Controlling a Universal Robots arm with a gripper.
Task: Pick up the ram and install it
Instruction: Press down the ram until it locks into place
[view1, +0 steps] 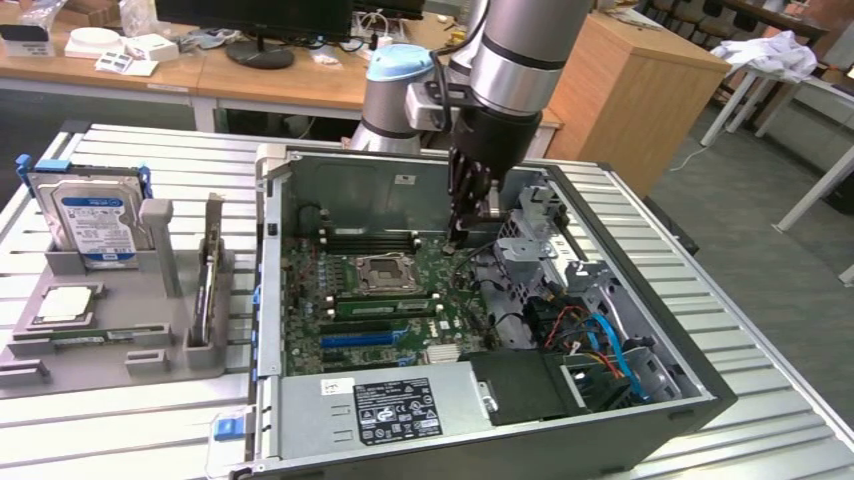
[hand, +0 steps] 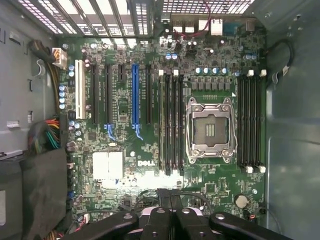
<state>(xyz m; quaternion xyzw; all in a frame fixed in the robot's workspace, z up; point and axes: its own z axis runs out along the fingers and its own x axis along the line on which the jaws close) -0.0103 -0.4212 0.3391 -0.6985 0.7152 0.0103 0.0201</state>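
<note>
Grey plastic holder tray (view1: 94, 310) lies well apart from the fingers, toward the exterior view's left, on the ribbed metal table (view1: 120, 420). A silver hard drive with a blue label (view1: 91, 222) stands upright in one pocket of it, probably so that it can be taken from above.

Nearer to the fingers is the open grey computer case (view1: 387, 185), laid on its side with the cover off, so the green motherboard (view1: 310, 350) faces up and the arm can come straight down to it. The ram, a long narrow green stick (view1: 383, 305), is a little to the exterior view's left of the fingers and on the camera's side of them, just beside the square metal processor socket (view1: 383, 273) and apart from the long blue slot (view1: 358, 338). It seems to stand on its edge in a memory slot; if it is fully seated I cannot tell.

The black gripper (view1: 462, 236) hangs with its tip inside the case, across the socket from the ram, near the empty black memory slots (view1: 367, 240). In the wrist view the fingers (hand: 162, 222) are pressed together and pinch nothing, so the ram is not carried. To the exterior view's right of the fingers, blue and orange cables (view1: 607, 345) are kept at the side, away from the board.
</note>
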